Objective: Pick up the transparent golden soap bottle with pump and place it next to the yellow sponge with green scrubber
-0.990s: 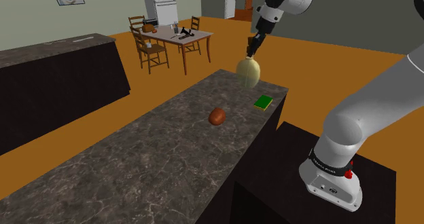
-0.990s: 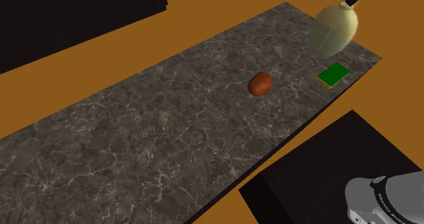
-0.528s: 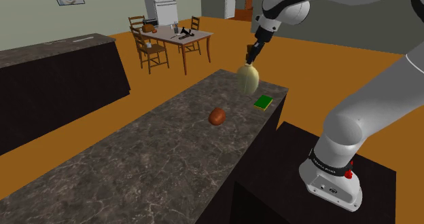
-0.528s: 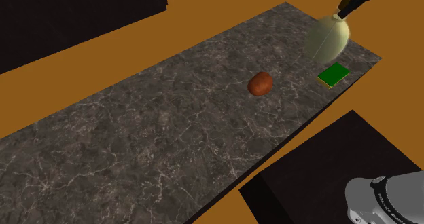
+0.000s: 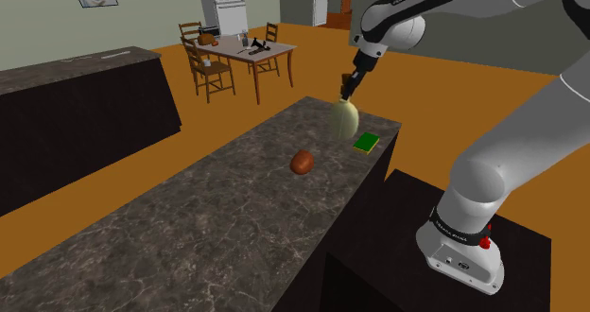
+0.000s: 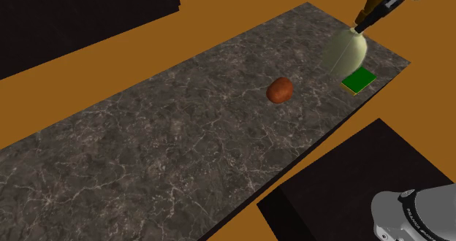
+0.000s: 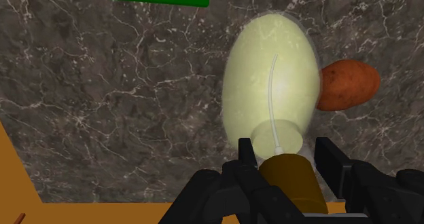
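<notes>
End effector (image 7: 285,153): clasping the brown pump of the pale golden soap bottle (image 5: 346,119).
Change: bottle has come down to the surface (image 5: 217,216), just beside the green-topped sponge (image 5: 367,143).
Meaning: placement nearly done; release probably next.

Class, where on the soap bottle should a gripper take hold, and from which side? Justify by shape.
Grip the narrow brown pump neck, from above. The soap bottle has a wide, rounded, egg-shaped body, likely too slippery to pinch; the gripper clasps that neck now.
</notes>
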`<state>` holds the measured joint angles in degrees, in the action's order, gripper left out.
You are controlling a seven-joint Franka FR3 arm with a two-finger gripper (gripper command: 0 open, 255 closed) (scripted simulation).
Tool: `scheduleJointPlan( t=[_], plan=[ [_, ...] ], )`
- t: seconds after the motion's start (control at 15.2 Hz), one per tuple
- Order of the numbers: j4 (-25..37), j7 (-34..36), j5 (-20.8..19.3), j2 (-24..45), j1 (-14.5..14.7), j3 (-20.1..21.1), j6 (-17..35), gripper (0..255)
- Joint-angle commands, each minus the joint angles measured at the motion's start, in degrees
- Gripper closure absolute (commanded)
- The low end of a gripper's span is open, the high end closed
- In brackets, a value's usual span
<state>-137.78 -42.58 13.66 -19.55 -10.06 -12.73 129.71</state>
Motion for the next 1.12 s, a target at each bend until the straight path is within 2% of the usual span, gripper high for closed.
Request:
scheduleJointPlan(
  t=[0.0, 0.79, 1.06],
  plan=[
    [-1.04, -0.63, 0.44, 0.59, 0.14, -0.16, 1.64, 255],
    [-6.07, -5.18, 4.38, 5.51, 1.58, -1.30, 11.04, 255],
    [-6.30, -5.51, 4.71, 5.87, 1.69, -1.37, 11.59, 255]
  ],
)
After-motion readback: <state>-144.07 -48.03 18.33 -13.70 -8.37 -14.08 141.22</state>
